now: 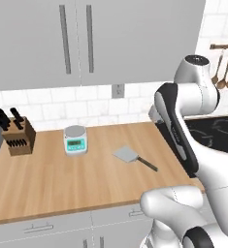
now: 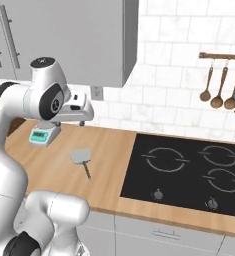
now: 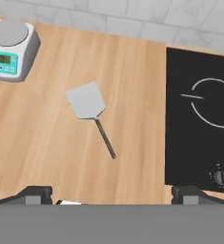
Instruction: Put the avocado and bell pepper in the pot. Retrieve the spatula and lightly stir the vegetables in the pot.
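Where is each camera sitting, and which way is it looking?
Left base view: behind the arm's left, looking down at the counter, scale and spatula; the arm rises at the right.
Right base view: behind the arm's right, over the cooktop; the arm stands left.
Hand view: looks down from the open end effector; its fingertips show.
All share the spatula and scale.

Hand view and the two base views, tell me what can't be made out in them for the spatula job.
- Stove: its far right burners are cut by the right base view's edge; the arm covers much of it in the left base view.
- Kitchen scale: display digits too small to read; the arm partly hides it in the right base view.
- Gripper: just the tips of its open fingers show, hand view.
- Spatula: in plain sight, untouched.
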